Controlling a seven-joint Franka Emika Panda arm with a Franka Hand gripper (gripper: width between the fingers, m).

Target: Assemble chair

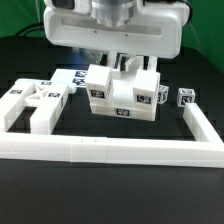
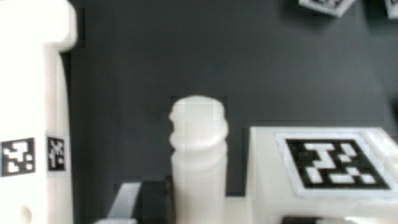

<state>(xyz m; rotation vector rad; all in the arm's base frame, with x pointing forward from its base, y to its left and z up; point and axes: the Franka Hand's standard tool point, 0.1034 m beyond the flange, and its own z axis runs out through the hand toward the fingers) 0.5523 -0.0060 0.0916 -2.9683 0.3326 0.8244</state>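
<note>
My gripper (image 1: 121,68) hangs over the middle of the table, just above a blocky white chair part (image 1: 120,98) with tags on its front. In the wrist view my gripper (image 2: 196,205) is shut on an upright white bar with a rounded end (image 2: 196,140); only the left dark pad is against it. A tagged white slab (image 2: 329,160) lies right beside the bar. Another flat white chair part (image 1: 30,105) lies at the exterior view's left and also shows in the wrist view (image 2: 36,100). Two small tagged cubes (image 1: 163,95) (image 1: 185,97) stand at the exterior view's right.
The long white L-shaped border rail (image 1: 110,150) runs along the front and up the exterior view's right side (image 1: 205,125). A small tagged cube (image 2: 333,6) shows at the edge of the wrist view. The table top is black.
</note>
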